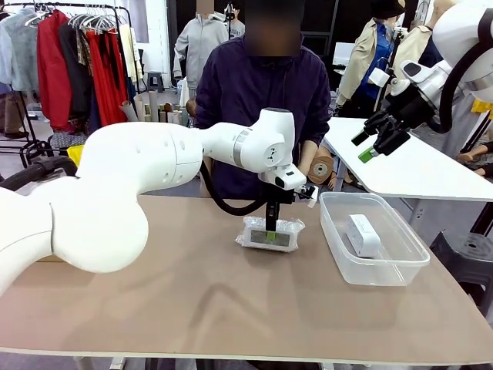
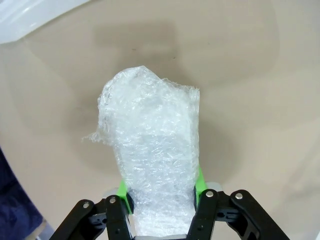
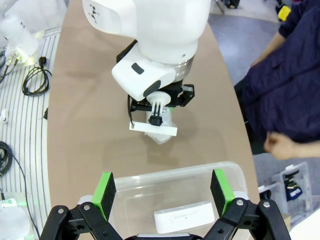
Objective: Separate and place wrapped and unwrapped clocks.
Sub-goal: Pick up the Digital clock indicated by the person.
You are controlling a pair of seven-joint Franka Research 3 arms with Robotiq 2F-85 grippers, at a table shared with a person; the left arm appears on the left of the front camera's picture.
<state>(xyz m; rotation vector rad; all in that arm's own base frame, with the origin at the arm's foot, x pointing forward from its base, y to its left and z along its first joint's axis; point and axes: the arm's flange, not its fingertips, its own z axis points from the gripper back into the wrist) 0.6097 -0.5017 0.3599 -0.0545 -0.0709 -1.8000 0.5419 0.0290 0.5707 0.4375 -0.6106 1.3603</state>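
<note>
bubble-wrapped clock (image 1: pixel 269 233) sits mid-table, left gripper (image 1: pixel 271 229) clamped down on it, green pads pinching both sides, prob ready to lift & sort. just right, clear bin (image 1: pixel 400 266) w/ bare clock (image 1: pixel 363 235) inside, so unwrapped goes there. far right, right gripper (image 1: pixel 376 141) hangs high, jaws apart, holding nothing.

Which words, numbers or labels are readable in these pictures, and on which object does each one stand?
No text can be read.
Bare clock in the clear bin: a faint dark line of print, too small to read.
Wrapped clock, gripped by the left gripper: grey screen, no digits readable.
</note>
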